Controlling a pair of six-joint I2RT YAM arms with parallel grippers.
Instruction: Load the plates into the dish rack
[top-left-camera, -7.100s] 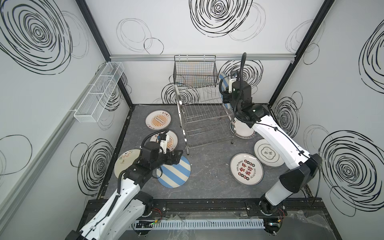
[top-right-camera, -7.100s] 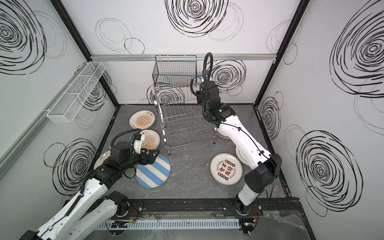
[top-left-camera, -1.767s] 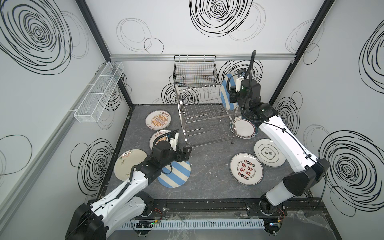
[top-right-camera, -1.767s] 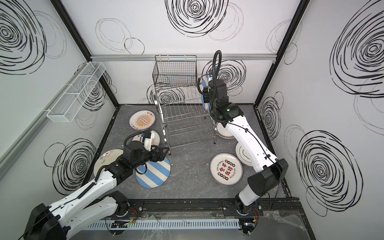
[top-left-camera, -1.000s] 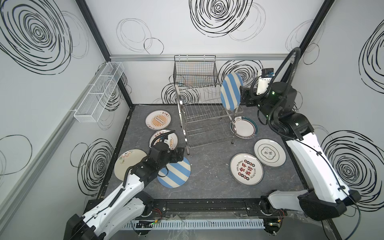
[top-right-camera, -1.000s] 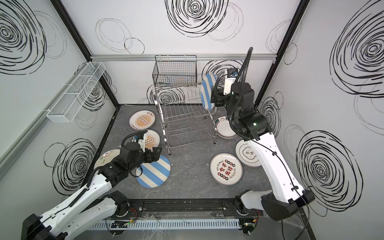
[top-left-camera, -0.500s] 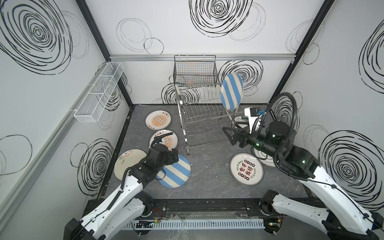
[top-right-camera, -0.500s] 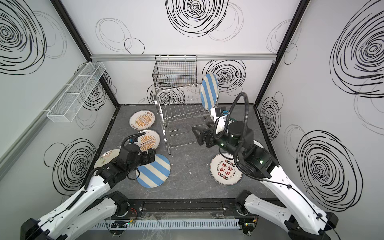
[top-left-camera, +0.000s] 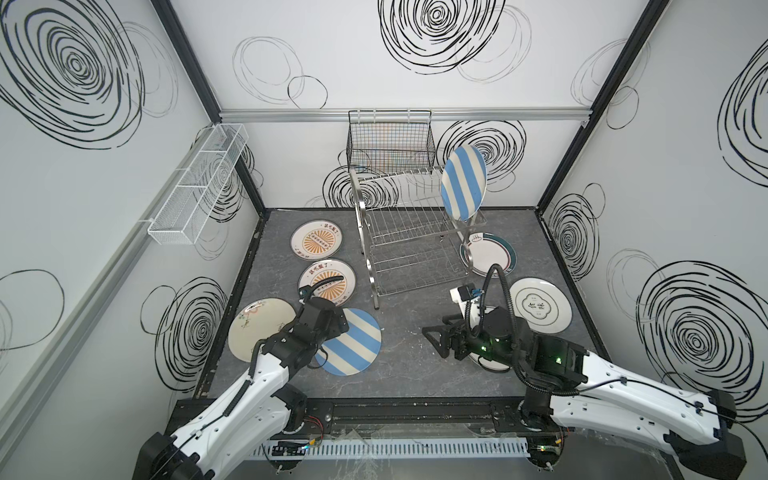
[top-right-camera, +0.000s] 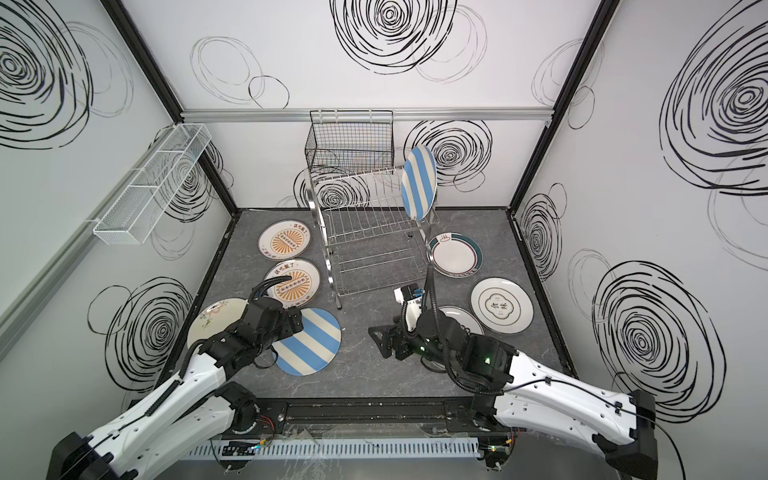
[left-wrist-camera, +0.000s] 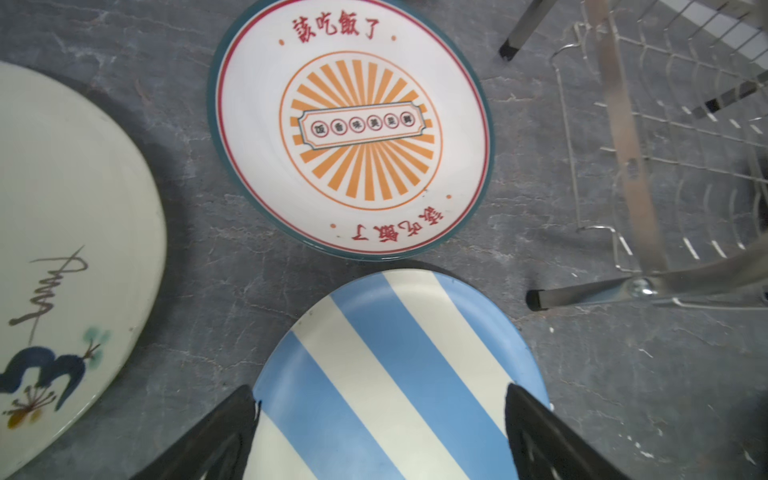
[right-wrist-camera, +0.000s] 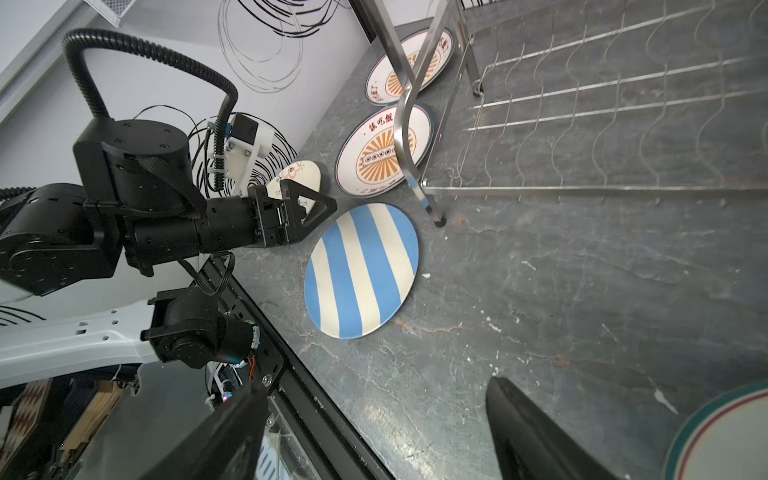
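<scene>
The steel dish rack (top-left-camera: 409, 237) (top-right-camera: 370, 237) stands at the back. One blue-striped plate (top-left-camera: 463, 185) (top-right-camera: 419, 182) is upright in its top right end. A second striped plate (top-left-camera: 353, 347) (left-wrist-camera: 390, 357) (right-wrist-camera: 361, 266) lies flat on the floor. My left gripper (left-wrist-camera: 379, 390) (right-wrist-camera: 316, 208) hovers open over its edge. My right gripper (top-left-camera: 436, 338) (right-wrist-camera: 376, 384) is open and empty, well above bare floor. Flat on the floor are two orange sunburst plates (top-left-camera: 316, 245) (top-left-camera: 328, 280), a whitish plate (top-left-camera: 257, 332), a teal-rimmed plate (top-left-camera: 492, 257) and a white plate (top-left-camera: 540, 309). My right arm mostly hides another plate (top-right-camera: 461, 313).
A black wire basket (top-left-camera: 390, 143) hangs on the back wall above the rack. A white mesh tray (top-left-camera: 195, 187) is fixed to the left wall. A black frame rail (top-left-camera: 374, 411) borders the front. The rack's legs (left-wrist-camera: 536, 299) stand close to the flat striped plate.
My right gripper has let go of the striped plate, which stays upright in the rack, and the arm has swung down and forward, still well above the floor. My left gripper has shifted slightly down.
</scene>
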